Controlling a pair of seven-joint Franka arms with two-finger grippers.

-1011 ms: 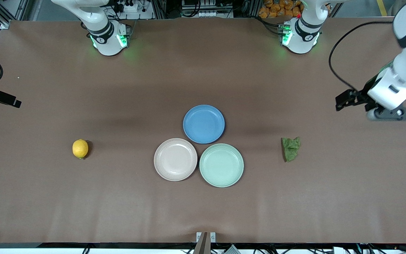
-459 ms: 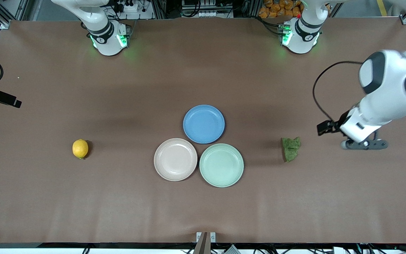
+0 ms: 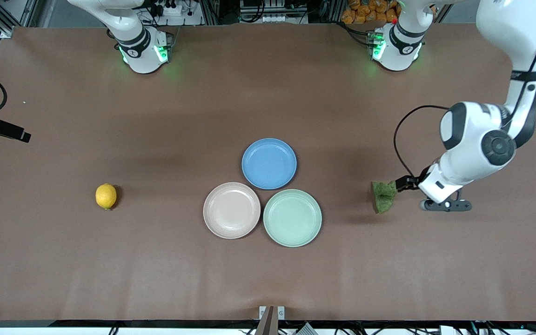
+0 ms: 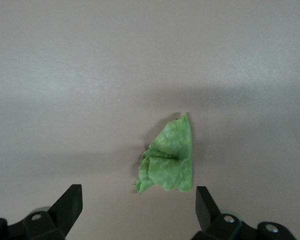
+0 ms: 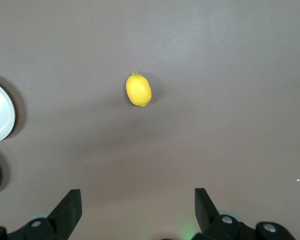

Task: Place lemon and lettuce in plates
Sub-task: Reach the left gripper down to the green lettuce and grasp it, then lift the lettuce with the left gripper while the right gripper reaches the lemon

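Here the left gripper hangs over the table with its fingers spread and empty, just beside the lettuce at centre-right of the front view. The lemon lies at centre-left, well apart from the plates. The beige plate and green plate touch at mid-frame, both bare, below the blue plate. The right gripper waits high at the left edge of the table, fingers apart, holding nothing.
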